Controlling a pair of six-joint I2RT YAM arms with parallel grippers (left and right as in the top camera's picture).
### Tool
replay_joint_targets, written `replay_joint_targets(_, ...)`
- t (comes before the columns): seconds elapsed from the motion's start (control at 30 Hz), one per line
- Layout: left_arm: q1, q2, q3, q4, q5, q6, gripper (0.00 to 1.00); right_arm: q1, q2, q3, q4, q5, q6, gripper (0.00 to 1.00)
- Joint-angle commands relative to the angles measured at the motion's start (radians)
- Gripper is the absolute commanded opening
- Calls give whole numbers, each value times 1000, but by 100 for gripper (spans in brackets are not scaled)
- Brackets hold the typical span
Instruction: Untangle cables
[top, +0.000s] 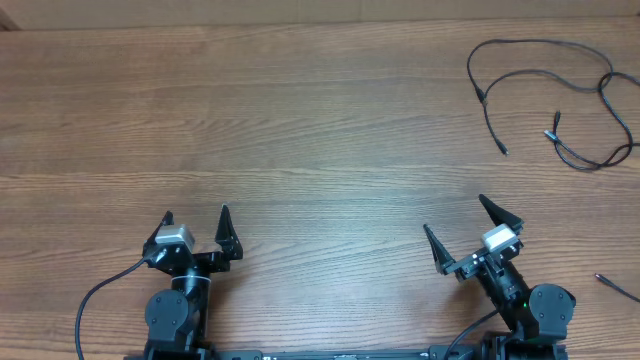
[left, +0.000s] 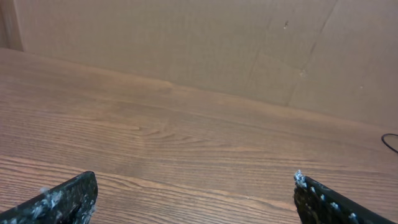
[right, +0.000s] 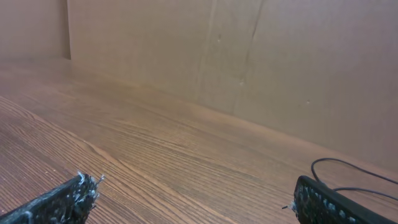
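The cables (top: 556, 98) are thin black cords lying in loose overlapping loops at the table's far right, with small plugs at their ends. One loop (right: 348, 171) shows at the right of the right wrist view, and a sliver of cable (left: 392, 142) at the right edge of the left wrist view. My left gripper (top: 196, 218) is open near the front left, far from the cables, nothing between its fingers (left: 68, 198). Front right, my right gripper (top: 453, 216) is open and empty, well short of the cables, its fingers (right: 326, 202) wide apart.
A separate thin black cord end (top: 616, 286) lies at the right edge beside the right arm's base. A brown cardboard wall (left: 249, 50) stands along the table's far edge. The wooden table (top: 280, 130) stretches bare between the grippers and the cables.
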Motion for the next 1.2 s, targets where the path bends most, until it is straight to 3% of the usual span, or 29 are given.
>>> replay_joint_targets(0.0,8,-10,-4,2,-13,26,100,3,-9,-10,0,9,4,100)
replay_joint_targets(0.6,8,-10,-4,1,-13,26,100,4,-9,-10,0,9,4,100)
replay_joint_targets(0.87,8,-10,-4,2,-13,26,100,4,-9,-10,21,197,-165,100)
replay_joint_targets(1.03,8,-10,-4,2,-13,26,100,4,-9,-10,-2,209,-164,100)
replay_joint_targets(1.17,8,-10,-4,1,-13,26,100,5,-9,-10,1,184,-70,100)
